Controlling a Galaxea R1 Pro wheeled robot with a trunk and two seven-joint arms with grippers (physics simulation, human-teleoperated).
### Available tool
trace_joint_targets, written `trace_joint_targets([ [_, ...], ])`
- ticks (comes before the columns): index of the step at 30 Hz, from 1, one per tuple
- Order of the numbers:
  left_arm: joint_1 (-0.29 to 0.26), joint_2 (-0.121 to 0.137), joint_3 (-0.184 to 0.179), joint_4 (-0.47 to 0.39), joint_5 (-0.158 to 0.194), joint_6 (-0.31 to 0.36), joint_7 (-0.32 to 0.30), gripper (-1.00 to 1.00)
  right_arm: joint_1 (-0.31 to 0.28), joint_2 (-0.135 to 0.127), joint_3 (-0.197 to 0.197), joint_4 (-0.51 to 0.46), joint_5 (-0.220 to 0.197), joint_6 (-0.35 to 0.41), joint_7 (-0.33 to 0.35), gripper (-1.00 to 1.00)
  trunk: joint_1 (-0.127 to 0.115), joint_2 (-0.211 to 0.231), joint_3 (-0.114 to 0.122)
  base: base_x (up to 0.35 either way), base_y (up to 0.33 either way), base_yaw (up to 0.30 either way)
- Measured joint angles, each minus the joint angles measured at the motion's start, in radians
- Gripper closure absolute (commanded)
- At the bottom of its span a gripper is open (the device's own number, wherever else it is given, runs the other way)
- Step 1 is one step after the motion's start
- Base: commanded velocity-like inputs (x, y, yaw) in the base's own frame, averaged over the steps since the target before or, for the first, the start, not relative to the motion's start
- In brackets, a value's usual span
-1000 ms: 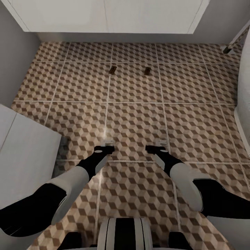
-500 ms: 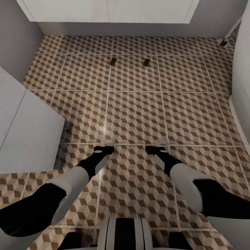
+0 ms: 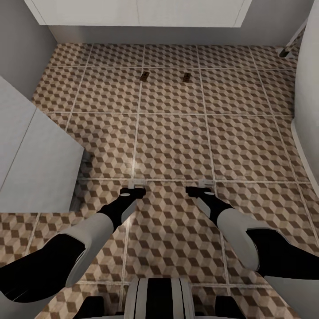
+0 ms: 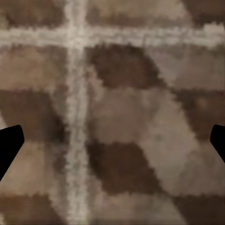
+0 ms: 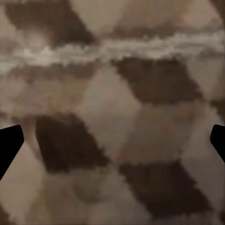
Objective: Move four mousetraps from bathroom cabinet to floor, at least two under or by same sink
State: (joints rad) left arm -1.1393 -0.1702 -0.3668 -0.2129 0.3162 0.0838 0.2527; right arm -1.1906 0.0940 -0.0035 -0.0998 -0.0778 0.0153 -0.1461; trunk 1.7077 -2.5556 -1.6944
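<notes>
Two mousetraps, one [image 3: 144, 76] left of the other [image 3: 187, 78], lie flat on the bathroom floor [image 3: 173, 146] a short way in front of the white vanity unit [image 3: 137, 11]. The sink basin is out of view. My left gripper [image 3: 136, 182] and right gripper [image 3: 206, 182] hang side by side over the cube-pattern tiles, well short of the traps. In the left wrist view the gripper [image 4: 112, 140] has its dark fingertips far apart with bare tile between them. The right wrist view shows that gripper [image 5: 112, 140] spread the same way and holding nothing.
A white boxy unit [image 3: 31, 164] juts in from the left, close to my left arm. A white curved tub wall [image 3: 308, 88] borders the floor on the right. Grey walls [image 3: 17, 48] close the far left corner.
The whole view has shifted: the vanity and both traps sit higher in the picture, and more of the white unit at left shows. Both arms hold the same pose.
</notes>
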Motion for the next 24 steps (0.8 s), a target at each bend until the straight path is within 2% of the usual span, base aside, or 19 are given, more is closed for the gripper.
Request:
trace_joint_targets([
  [10, 0.004, 0.000, 0.000, 0.003, -0.001, -0.002, -0.001, -1.00, 0.000, -0.002, 0.000, 0.015, 0.001, -0.001, -0.001, -1.00, 0.000, 0.000, 0.000, -0.004, 0.000, 0.000],
  [24, 0.004, -0.001, 0.000, 0.007, 0.002, -0.002, 0.000, -1.00, 0.000, -0.002, 0.000, 0.018, 0.002, -0.001, -0.001, -1.00, -0.006, 0.003, 0.054, 0.000, 0.000, 0.000],
])
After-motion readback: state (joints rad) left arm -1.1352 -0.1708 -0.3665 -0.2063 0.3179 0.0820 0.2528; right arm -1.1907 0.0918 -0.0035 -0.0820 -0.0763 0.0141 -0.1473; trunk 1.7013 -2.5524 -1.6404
